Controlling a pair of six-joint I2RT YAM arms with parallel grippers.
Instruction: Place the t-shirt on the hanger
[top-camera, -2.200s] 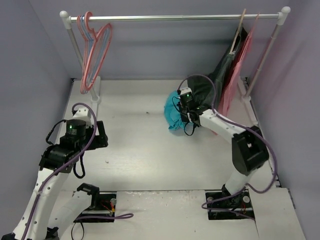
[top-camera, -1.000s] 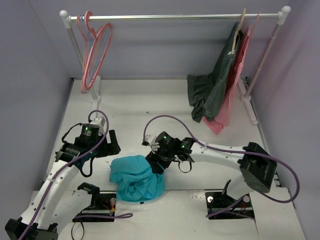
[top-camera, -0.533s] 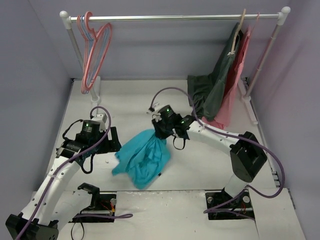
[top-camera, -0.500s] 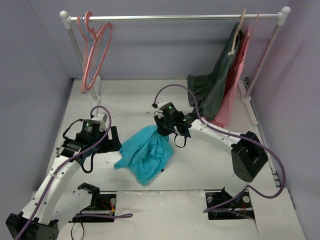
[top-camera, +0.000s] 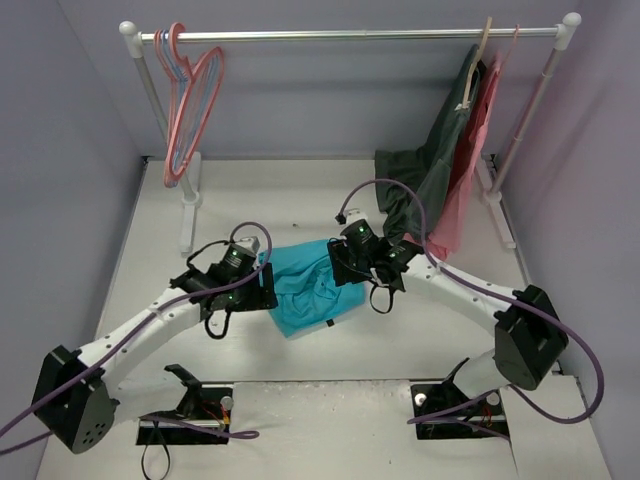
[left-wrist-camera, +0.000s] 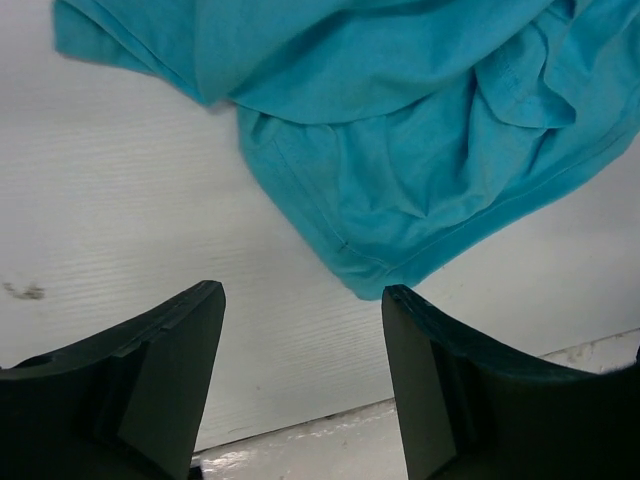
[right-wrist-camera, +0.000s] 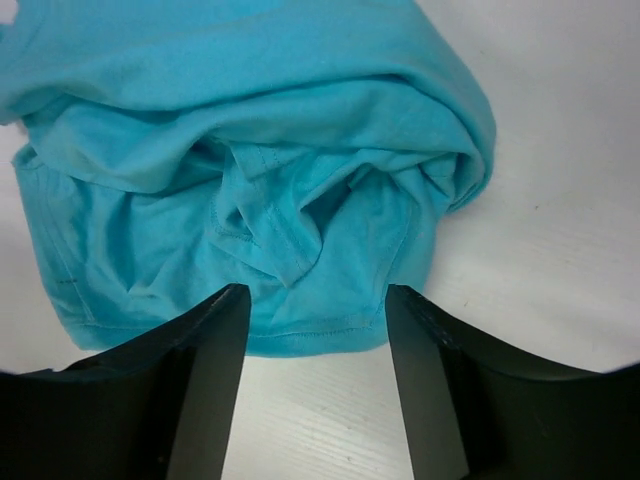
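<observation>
on the desk (top-camera: 300, 205), midway between the two arms, lies the t-shirt (top-camera: 303, 285) — a teal heap, soft and heavily creased, folded over itself, one stitched hem turned toward the near edge. left end effector (left-wrist-camera: 302, 292) is open, fingers spread, nothing between them; the shirt's lower corner sits just ahead of the tips. right end effector (right-wrist-camera: 317, 290) likewise open, a hem fold lying between its fingers but not pinched. judgement — both arms flank the cloth to take opposite edges and spread it, since a bunched shirt will not go over a hanger. the hanger (top-camera: 205, 110), salmon-pink and thin, hangs on the rail (top-camera: 350, 35) at far left, well apart from the shirt, untouched. collar opening cannot be picked out.
</observation>
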